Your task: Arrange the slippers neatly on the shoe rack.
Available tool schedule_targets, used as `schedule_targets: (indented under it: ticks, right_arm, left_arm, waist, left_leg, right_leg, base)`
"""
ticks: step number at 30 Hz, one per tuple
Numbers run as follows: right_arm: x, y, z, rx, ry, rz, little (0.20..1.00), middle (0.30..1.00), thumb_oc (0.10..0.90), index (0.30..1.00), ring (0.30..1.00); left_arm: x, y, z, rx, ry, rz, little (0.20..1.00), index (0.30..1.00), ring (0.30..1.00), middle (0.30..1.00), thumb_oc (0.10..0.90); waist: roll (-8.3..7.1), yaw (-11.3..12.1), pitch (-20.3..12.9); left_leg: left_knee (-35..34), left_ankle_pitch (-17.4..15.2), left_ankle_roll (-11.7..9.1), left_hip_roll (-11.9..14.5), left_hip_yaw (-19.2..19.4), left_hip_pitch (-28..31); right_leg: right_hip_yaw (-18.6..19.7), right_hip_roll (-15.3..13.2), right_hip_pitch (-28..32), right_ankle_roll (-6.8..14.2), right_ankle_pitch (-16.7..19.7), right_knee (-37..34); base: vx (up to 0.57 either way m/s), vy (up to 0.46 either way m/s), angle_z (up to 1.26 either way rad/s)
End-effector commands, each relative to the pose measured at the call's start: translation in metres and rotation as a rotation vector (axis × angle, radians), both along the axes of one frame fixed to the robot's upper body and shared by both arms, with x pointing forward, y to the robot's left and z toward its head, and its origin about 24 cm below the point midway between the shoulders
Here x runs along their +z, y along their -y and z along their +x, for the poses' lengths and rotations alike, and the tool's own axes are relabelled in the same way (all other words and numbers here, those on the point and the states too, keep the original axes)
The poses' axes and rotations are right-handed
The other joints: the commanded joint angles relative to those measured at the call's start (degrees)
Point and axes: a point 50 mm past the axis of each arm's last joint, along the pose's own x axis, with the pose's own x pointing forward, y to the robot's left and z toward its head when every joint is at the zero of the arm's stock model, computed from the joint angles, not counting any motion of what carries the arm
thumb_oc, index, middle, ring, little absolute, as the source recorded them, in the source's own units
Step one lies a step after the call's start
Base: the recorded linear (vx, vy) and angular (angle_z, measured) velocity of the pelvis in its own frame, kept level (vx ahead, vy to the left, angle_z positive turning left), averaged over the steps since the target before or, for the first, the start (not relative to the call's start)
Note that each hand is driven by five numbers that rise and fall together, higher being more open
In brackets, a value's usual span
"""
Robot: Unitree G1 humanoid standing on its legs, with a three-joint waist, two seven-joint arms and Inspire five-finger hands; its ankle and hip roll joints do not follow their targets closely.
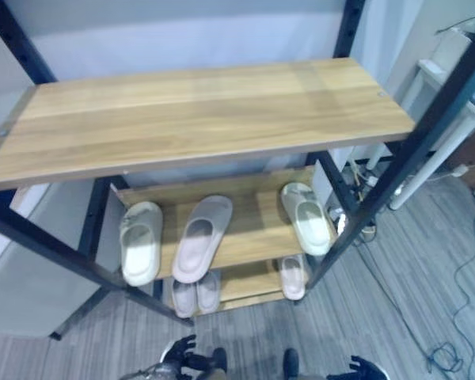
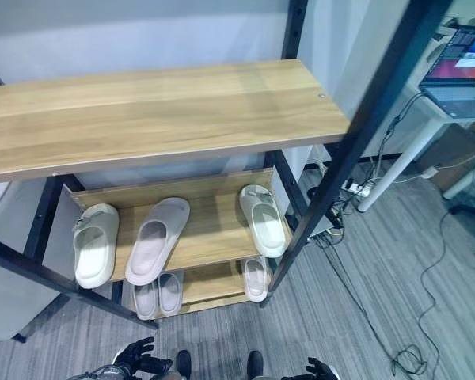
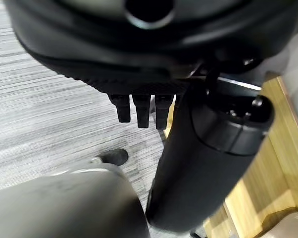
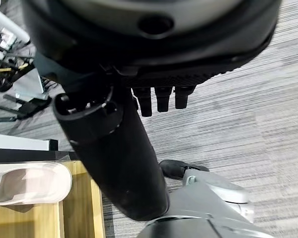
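Note:
The shoe rack has a bare wooden top shelf (image 1: 198,111). Three slippers lie on its middle shelf (image 1: 253,237): a cream one (image 1: 140,241) at the left, a pale pink one (image 1: 202,237) slanted beside it, and another cream one (image 1: 306,218) at the right edge. On the bottom shelf, two small pink slippers (image 1: 195,294) lie side by side and a third (image 1: 293,275) lies to the right. My left hand (image 1: 182,352) and right hand (image 1: 364,368) hang low in front of the rack. Both are open and hold nothing; their straight fingers (image 3: 139,109) (image 4: 161,99) point at the floor.
Black posts (image 2: 356,142) frame the rack. A white desk with a laptop (image 2: 463,71) stands at the right, with a power strip and cables (image 2: 356,188) on the grey carpet below. A grey panel (image 1: 32,269) sits left of the rack.

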Motion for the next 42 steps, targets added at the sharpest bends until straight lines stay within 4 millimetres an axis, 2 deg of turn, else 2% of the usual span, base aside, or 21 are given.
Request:
schedule_targets:
  ticks: [1,5,7,12,13,16,18,21,23,24,29,33,37,42]
  right_arm:
    - [0.007,0.008,0.017,0.067,0.050,-0.035,0.900,0.900,0.800,0.900,0.900]
    - [0.008,0.004,0.023,0.084,0.069,-0.029,0.900,0.900,0.800,0.900,0.900]
    - [0.008,0.002,0.025,0.094,0.079,-0.022,0.900,0.900,0.800,0.900,0.900]
    - [0.009,-0.004,0.030,0.098,0.113,-0.006,0.900,0.900,0.800,0.900,0.900]
    - [0.011,-0.002,0.032,0.092,0.128,-0.008,0.900,0.900,0.800,0.900,0.900]
    - [0.012,0.006,0.029,0.057,0.130,-0.032,0.900,0.900,0.800,0.900,0.900]
    - [0.013,0.013,0.026,0.038,0.125,-0.052,0.900,0.900,0.800,0.900,0.900]
    - [0.012,0.021,0.017,0.024,0.094,-0.073,0.900,0.900,0.800,0.900,0.900]
    - [0.012,0.024,0.014,0.023,0.082,-0.078,0.900,0.900,0.800,0.900,0.900]
    - [0.012,0.027,0.008,0.019,0.063,-0.087,0.900,0.900,0.800,0.900,0.900]
    - [0.012,0.027,0.008,0.034,0.063,-0.082,0.900,0.900,0.800,0.900,0.900]
    - [0.013,0.026,0.010,0.048,0.075,-0.077,0.900,0.900,0.800,0.900,0.900]
    - [0.014,0.027,0.012,0.073,0.076,-0.077,0.900,0.900,0.800,0.900,0.900]
    - [0.014,0.030,0.010,0.085,0.060,-0.085,0.900,0.900,0.800,0.900,0.900]
  left_arm:
    - [-0.001,0.020,0.006,-0.028,0.037,-0.037,0.900,0.900,0.900,0.900,0.800]
    - [0.005,0.015,0.018,-0.018,0.093,-0.030,0.900,0.900,0.900,0.900,0.800]
    - [0.006,0.015,0.018,-0.012,0.099,-0.036,0.900,0.900,0.900,0.900,0.800]
    - [0.008,0.018,0.023,-0.006,0.133,-0.053,0.900,0.900,0.900,0.900,0.800]
    - [0.012,0.021,0.031,-0.015,0.173,-0.062,0.900,0.900,0.900,0.900,0.800]
    - [0.027,0.035,0.056,-0.074,0.291,-0.101,0.900,0.900,0.900,0.900,0.800]
    - [0.044,0.044,0.075,-0.112,0.401,-0.143,0.900,0.900,0.900,0.900,0.800]
    - [0.069,0.051,0.090,-0.172,0.543,-0.193,0.900,0.900,0.900,0.900,0.800]
    - [0.075,0.051,0.091,-0.190,0.572,-0.202,0.900,0.900,0.900,0.900,0.800]
    - [0.087,0.050,0.094,-0.224,0.629,-0.210,0.900,0.900,0.900,0.900,0.800]
    - [0.122,0.040,0.104,-0.255,0.794,-0.213,0.900,0.900,0.900,0.900,0.800]
    - [0.144,0.025,0.098,-0.236,0.885,-0.214,0.900,0.900,0.900,0.900,0.800]
    - [0.151,0.017,0.088,-0.238,0.904,-0.213,0.900,0.900,0.900,0.900,0.800]
    - [0.149,0.021,0.085,-0.250,0.886,-0.249,0.900,0.900,0.900,0.900,0.800]
  waist:
    - [1.36,1.32,0.74]
    - [1.26,1.78,0.14]
    - [1.30,2.02,-0.48]
    - [1.33,2.20,-0.54]
    - [1.36,2.26,-0.06]
    - [1.38,2.63,1.76]
    - [1.18,2.35,2.53]
    - [1.55,2.12,2.03]
    - [1.87,1.95,1.70]
    - [2.39,2.00,1.12]
    - [2.20,2.27,0.84]
    - [2.13,2.86,0.50]
    - [2.50,3.19,0.01]
    - [3.03,3.26,-0.33]
  left_leg:
    - [2.94,-3.19,-1.72,-0.25,-2.46,-1.65]
    - [1.84,-3.97,-0.47,-1.14,-1.60,0.29]
    - [1.18,-4.05,-0.38,-1.16,-1.45,1.27]
    - [-0.03,-1.80,-1.62,-0.22,-2.16,1.24]
    - [0.18,-0.24,-2.37,0.36,-2.67,-0.09]
    - [2.67,1.61,-3.62,1.24,-3.19,-4.53]
    - [5.44,0.53,-3.51,0.71,-3.55,-5.81]
    - [5.77,-1.13,-2.93,-0.45,-4.87,-4.47]
    - [4.40,-1.23,-2.79,-0.25,-4.57,-3.43]
    - [2.84,-1.14,-2.63,-0.01,-4.42,-2.18]
    - [2.10,-1.49,-2.47,0.16,-3.80,-0.45]
    - [1.49,-1.84,-2.32,0.19,-3.16,1.20]
    - [0.70,-1.86,-2.30,0.18,-3.00,2.47]
    - [-0.17,-1.52,-2.40,0.33,-3.28,3.43]
  right_leg:
    - [0.04,0.91,1.83,4.39,-9.58,9.47]
    - [-0.28,-0.08,1.24,5.23,-9.07,10.82]
    - [-0.95,-0.02,1.82,5.19,-9.21,10.71]
    - [-1.13,1.39,3.04,3.99,-9.86,8.15]
    - [-0.95,2.01,3.35,3.42,-10.03,6.96]
    - [-2.16,2.34,3.29,2.87,-9.99,5.90]
    - [-3.44,1.95,2.46,2.47,-9.14,5.99]
    - [-4.56,1.91,2.03,2.48,-8.60,5.88]
    - [-4.58,2.17,2.10,2.48,-8.54,5.82]
    - [-4.52,2.46,2.43,2.62,-8.66,5.46]
    - [-4.51,2.46,3.78,2.69,-8.68,5.07]
    - [-3.91,2.58,4.89,2.73,-8.81,4.87]
    - [-3.73,2.72,5.70,2.75,-9.07,4.63]
    - [-4.45,2.93,6.66,2.71,-9.44,4.35]
  base:
    - [0.06,0.085,-0.15]
    - [0.03,0.049,-0.18]
    - [0.00,0.000,0.00]
    - [-0.08,-0.089,0.11]
    - [-0.17,-0.095,0.11]
    - [-0.21,-0.075,0.35]
    - [-0.19,-0.064,0.53]
    - [-0.07,-0.016,0.23]
    - [0.02,0.018,0.07]
    - [0.04,0.042,0.09]
    - [0.03,0.012,0.00]
    - [0.04,-0.016,-0.12]
    - [0.02,-0.003,-0.06]
    - [0.02,-0.001,0.06]
